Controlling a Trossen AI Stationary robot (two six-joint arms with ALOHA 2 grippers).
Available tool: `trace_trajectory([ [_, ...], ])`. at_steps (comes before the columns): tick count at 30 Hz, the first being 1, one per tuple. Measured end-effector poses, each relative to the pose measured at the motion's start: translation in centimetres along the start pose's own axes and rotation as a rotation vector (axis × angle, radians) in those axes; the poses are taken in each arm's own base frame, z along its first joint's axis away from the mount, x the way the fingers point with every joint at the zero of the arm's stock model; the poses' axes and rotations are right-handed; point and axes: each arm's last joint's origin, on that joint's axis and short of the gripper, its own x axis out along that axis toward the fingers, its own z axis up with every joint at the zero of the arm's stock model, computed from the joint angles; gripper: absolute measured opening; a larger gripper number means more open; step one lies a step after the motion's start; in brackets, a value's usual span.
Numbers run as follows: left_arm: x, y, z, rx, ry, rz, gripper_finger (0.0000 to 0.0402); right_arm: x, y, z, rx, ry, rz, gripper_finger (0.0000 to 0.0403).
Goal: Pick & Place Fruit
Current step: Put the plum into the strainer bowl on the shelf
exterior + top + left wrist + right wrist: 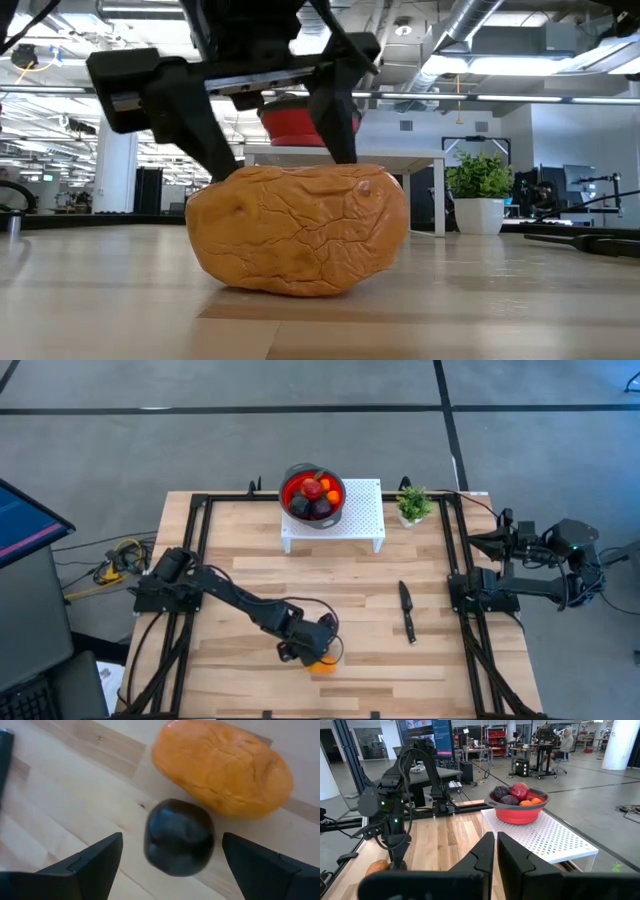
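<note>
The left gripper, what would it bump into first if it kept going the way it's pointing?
Probably the dark plum. It sits between the open fingers of the left gripper, beside the big orange fruit. How far the plum is from the fingers is hard to tell.

The left gripper (318, 650) hung low over the front part of the wooden table (240, 575), directly above the dark plum beside the larger orange piece (323, 664), whose edge showed just beyond it. Off to that gripper's right lay a black-handled knife (407, 611). Well beyond it, at the table's far edge, a red bowl (313, 497) of fruit (312, 488) stood on a white perforated stand (362, 512), with a small potted plant (413, 506) just beside the stand. The right gripper (478, 539) waited folded back at the table's right edge.
</note>
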Motion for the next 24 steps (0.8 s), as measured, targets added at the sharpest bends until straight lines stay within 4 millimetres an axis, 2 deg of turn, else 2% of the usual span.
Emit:
trace_trajectory([
  [10,1.4,-0.3,-1.8,-0.027,-0.032,-0.048,0.0337,0.0,0.0,0.0,0.000,0.000,0.000,0.0017],
  [18,2.3,-0.8,-1.9,0.024,-0.133,-0.016,0.0337,0.0,0.0,0.0,0.000,0.000,0.000,0.0017],
  [24,2.6,-1.3,-2.4,0.025,-0.138,-0.029,0.0337,0.0,0.0,0.0,0.000,0.000,0.000,0.0017],
])
